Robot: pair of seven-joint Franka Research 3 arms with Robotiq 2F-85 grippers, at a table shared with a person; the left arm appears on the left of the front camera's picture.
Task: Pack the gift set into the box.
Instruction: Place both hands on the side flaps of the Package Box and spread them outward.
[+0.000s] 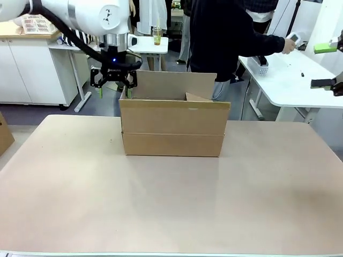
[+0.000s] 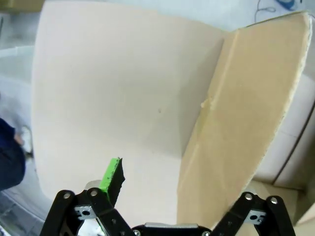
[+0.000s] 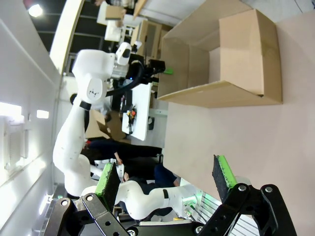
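At the middle of the table [image 1: 171,203], toward its far side: the box [image 1: 174,128], upright, top flaps raised. Above its left rear corner: the left arm [image 1: 91,13], wrist turned straight down. At its tip, the left gripper [image 1: 113,88], fingers spread wide, an upright flap [image 2: 236,123] between them, unclamped. At the right edge, held high and level, well apart from the box: the right gripper [image 1: 320,65], fingers parted, empty.

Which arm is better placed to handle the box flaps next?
Left, likely. The left pincer, open, sits at the box's raised flap; the right pincer, also open, is well away from it.
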